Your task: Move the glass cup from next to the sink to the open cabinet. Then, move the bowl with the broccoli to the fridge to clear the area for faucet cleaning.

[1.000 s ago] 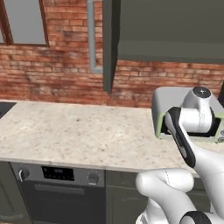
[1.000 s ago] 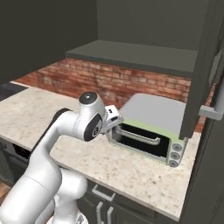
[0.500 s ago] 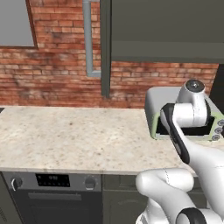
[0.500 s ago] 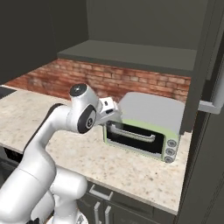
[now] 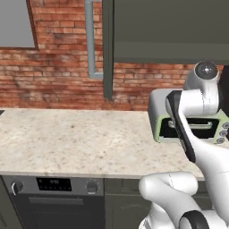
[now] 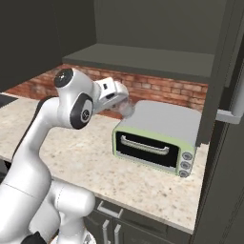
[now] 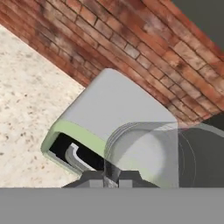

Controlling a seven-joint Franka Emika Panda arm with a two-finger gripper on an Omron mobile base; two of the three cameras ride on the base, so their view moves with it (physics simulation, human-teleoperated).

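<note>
Brick wall behind, the tool (image 6: 125, 106) grips the cup (image 6: 127, 109) above the toaster oven (image 6: 157, 138); cabinet shelf (image 6: 143, 59) lies at one o'clock.

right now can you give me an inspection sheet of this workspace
surface: beige speckled stone countertop, bare in front of the brick wall
job's things: small translucent pale grey glass cup held in the air above the toaster oven; dark grey open upper cabinet with its shelf bare
clutter: pale green and grey toaster oven on the counter, door shut
grippers: gripper shut on the glass cup
cables: nothing seen
surroundings: red brick wall, grey vertical cabinet door handle, built-in oven under the counter
</note>
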